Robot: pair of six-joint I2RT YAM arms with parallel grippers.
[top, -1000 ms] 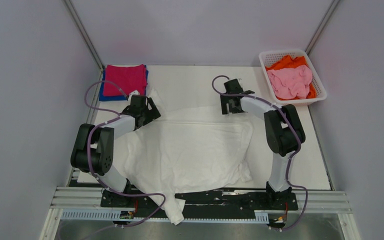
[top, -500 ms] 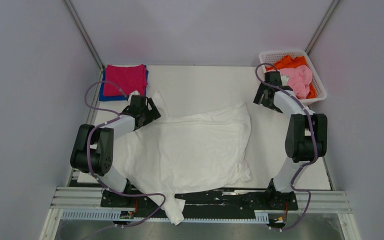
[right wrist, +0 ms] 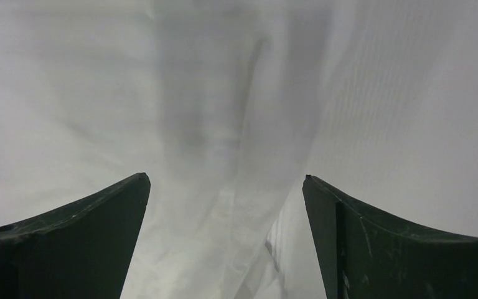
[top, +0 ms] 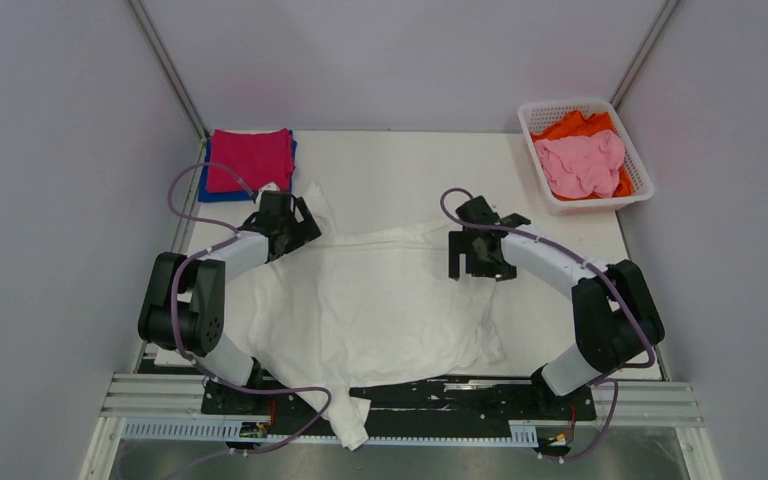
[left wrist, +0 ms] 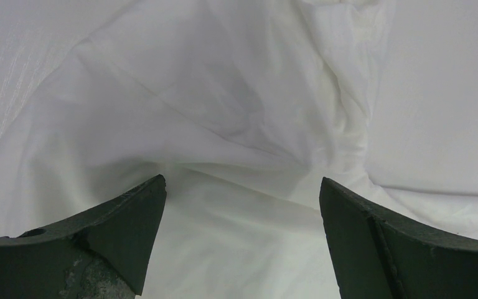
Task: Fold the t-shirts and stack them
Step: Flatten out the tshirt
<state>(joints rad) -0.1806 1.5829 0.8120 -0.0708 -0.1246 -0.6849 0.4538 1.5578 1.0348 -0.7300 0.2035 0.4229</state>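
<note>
free: bare tabletop [top: 410, 165] at the far middle and just right of the big white t-shirt [top: 380, 310] | blocked: white t-shirt fills the middle; basket [top: 600, 204] far right corner; magenta t-shirt pile [top: 250, 158] far left corner

The white t-shirt [top: 380, 300] is soft, matt, creased cloth. The basket [top: 602, 204] is white plastic lattice.

A robot lab cell: blank grey walls [top: 390, 60], aluminium rails [top: 650, 400], white table [top: 400, 170]
</note>
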